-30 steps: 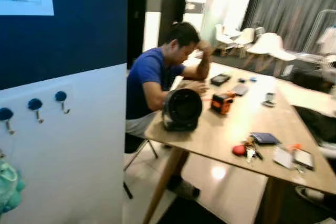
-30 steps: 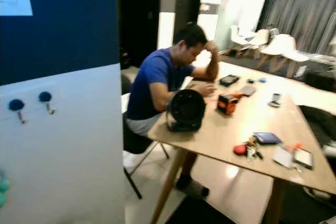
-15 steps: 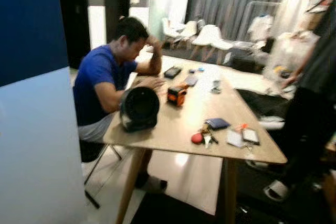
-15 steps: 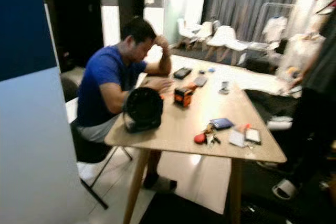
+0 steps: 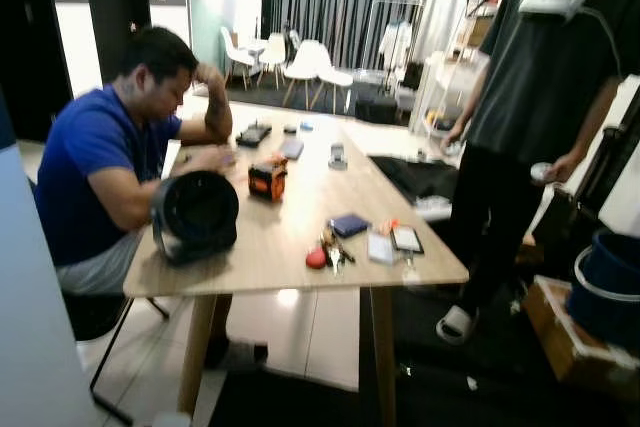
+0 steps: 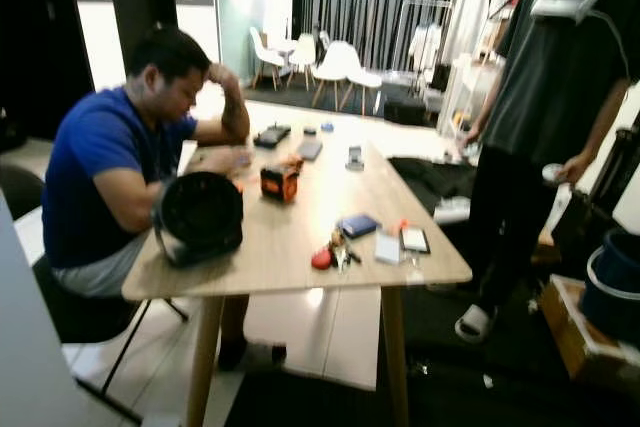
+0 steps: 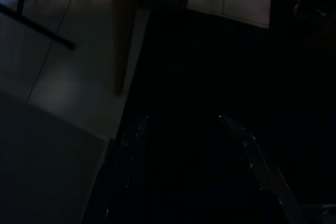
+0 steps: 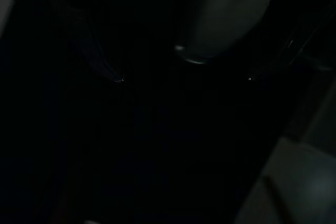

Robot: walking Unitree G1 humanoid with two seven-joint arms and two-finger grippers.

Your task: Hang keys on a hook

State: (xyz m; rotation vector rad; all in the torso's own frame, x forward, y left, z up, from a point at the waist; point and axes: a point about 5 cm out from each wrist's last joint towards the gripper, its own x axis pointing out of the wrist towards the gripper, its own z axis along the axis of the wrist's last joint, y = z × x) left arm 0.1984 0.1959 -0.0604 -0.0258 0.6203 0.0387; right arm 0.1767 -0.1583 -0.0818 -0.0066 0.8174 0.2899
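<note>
From the head, a wooden table [image 5: 290, 247] runs away into the room, and the keys [image 5: 331, 252] with a red tag lie near its near right edge, just beside a dark wallet [image 5: 350, 225] — a seated person in blue [image 5: 95, 182] leans on the left side behind a round black fan [image 5: 195, 215], and a second person in dark clothes [image 5: 535, 97] stands at the right. The left wrist view is very dark: the left gripper [image 7: 191, 129] hangs over a black floor mat, its two fingers apart. The right wrist view is darker — the right gripper [image 8: 184, 80] shows two faint glints set apart, so its fingers appear spread, holding nothing

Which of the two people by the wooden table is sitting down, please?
The person in the blue shirt, seated at the table's left side and leaning over it. The other person, in the dark shirt, stands at its right.
</note>
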